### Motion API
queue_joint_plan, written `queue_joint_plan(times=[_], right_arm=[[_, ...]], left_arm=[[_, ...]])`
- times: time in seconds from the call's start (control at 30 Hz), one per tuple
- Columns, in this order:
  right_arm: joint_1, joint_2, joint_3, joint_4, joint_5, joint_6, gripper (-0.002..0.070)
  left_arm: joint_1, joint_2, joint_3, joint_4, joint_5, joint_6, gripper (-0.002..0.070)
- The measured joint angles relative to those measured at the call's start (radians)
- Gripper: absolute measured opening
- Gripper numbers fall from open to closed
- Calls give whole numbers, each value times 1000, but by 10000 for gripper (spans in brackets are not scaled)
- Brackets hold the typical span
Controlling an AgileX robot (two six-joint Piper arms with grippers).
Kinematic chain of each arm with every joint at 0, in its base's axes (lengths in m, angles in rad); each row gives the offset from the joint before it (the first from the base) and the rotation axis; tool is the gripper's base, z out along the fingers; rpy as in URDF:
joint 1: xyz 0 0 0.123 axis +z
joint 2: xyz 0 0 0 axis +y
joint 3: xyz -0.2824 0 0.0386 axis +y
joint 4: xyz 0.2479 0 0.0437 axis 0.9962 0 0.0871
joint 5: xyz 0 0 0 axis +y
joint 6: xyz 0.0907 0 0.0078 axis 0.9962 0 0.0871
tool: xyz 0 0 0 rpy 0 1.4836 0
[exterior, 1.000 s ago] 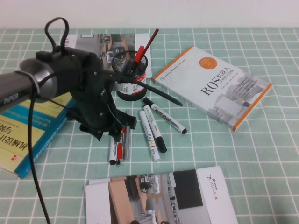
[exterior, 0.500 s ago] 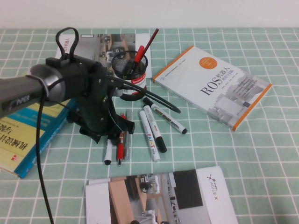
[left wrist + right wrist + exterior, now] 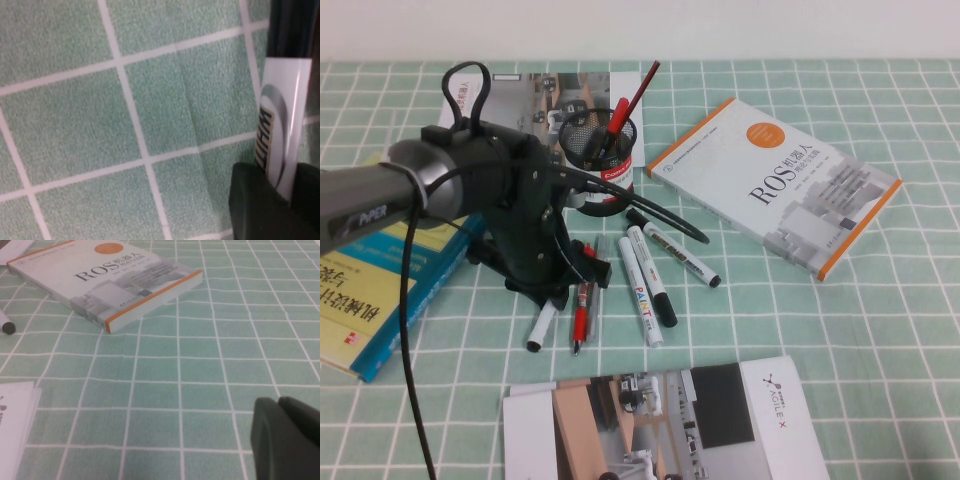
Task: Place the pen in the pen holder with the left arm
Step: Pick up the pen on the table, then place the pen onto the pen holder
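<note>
Pinching pen mid-barrel, our left gripper fingers clamped; pen low over counter, near-left of pen holder. Light, stiff, slick barrel. Right gripper parked right; fingers unclear.

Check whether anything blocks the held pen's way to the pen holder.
Nothing visible stands between them. The left gripper grips the pen just in front of the pen holder; red pens lean inside its opening. The right gripper sits apart, facing the ROS book.
</note>
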State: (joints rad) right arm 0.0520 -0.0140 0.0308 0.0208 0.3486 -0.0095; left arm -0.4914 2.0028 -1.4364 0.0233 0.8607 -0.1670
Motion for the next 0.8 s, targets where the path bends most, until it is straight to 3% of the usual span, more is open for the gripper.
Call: queue_joint_plan(times=[0.37,0.47,0.6,0.8], right_arm=[[0,0,0,0,0,0,-20],[0,0,0,0,0,0,-20],[0,0,0,0,0,0,-20],[0,0,0,0,0,0,-20]], left_arm=[[0,-151,17,-36,-28,75,105],[0,-283,81,-101,-184,142,105],[0,-440,210,-264,-551,279,105],[0,-463,323,-374,-981,348,105]])
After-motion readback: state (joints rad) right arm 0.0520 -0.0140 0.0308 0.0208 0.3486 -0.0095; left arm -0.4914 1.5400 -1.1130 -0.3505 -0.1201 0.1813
